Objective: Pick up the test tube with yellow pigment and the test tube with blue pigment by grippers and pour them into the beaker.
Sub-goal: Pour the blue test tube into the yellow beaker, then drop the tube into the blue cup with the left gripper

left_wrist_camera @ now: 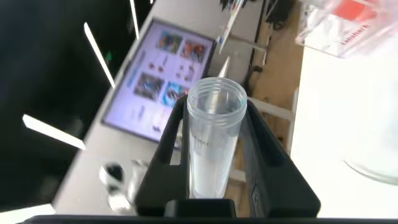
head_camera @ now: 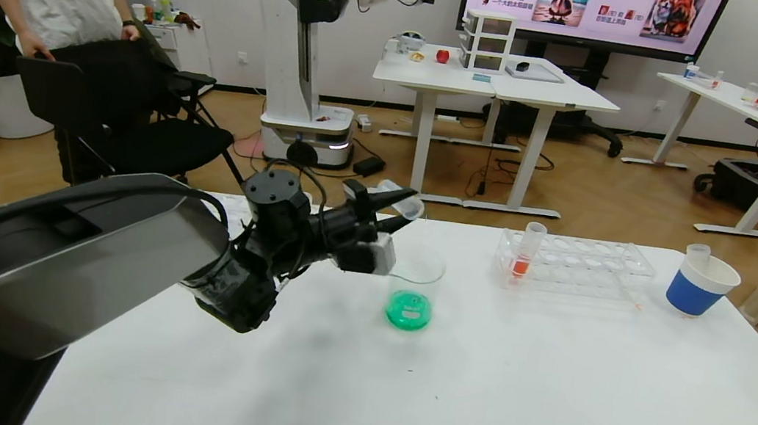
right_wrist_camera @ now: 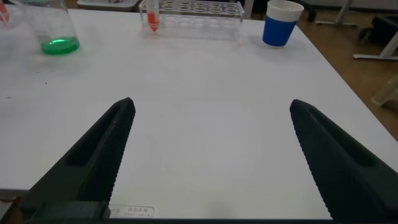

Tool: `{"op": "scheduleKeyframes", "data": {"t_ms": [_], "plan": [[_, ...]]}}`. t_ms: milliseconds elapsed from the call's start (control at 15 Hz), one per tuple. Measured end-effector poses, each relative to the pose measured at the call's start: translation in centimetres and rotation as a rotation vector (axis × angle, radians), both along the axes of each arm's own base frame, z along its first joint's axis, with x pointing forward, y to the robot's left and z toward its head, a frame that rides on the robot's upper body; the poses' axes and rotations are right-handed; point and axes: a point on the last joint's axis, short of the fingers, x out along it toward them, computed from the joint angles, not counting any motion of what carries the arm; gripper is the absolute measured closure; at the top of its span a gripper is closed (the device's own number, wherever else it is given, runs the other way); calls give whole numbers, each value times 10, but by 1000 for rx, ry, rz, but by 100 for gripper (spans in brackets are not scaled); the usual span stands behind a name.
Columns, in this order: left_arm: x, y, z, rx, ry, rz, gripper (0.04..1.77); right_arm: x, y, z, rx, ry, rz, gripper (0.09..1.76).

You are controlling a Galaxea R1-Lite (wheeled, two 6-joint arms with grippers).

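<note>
The left hand [head_camera: 390,215] is clamped on a clear test tube [head_camera: 401,202], and it holds this tube tilted, almost lying, with the open mouth pointing toward the right and a little above the beaker [head_camera: 413,288]. This position makes sense for pouring: the mouth is over the beaker's rim so that liquid can fall inside. In the left wrist view the test tube [left_wrist_camera: 211,140] looks empty between the two fingers [left_wrist_camera: 264,155], so its contents seem to be already poured out. Which pigment it carried cannot be told now.

The beaker stands on the white table [head_camera: 471,403], just right of the left hand, and it holds green liquid at the bottom. Green is probably the mix of yellow and blue, so the pouring seems nearly complete.

Farther right, the clear rack [head_camera: 576,262] keeps one tube with orange-red liquid [head_camera: 524,259] upright, out of the way. A blue paper cup [head_camera: 698,287] stands at the far right; it seems to contain a used tube.

The right hand [right_wrist_camera: 211,162] has its fingers wide apart and holds nothing; it waits low over the near part of the table.
</note>
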Motion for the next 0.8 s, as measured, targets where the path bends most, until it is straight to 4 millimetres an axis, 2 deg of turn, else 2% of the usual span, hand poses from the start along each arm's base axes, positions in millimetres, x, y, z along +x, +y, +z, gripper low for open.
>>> {"op": "scheduleKeyframes", "data": {"t_ms": [200,400,600,800], "plan": [[-11,-17,20,-459,255,263,130,0,0,0,0,0,0,11],[-28,-39,38,-858,485,395,130,0,0,0,0,1,0,11],[-36,-50,43,-1072,712,556,130,0,0,0,0,0,0,11],[-37,-52,61,-1185,765,597,130,0,0,0,0,0,0,11]]}}
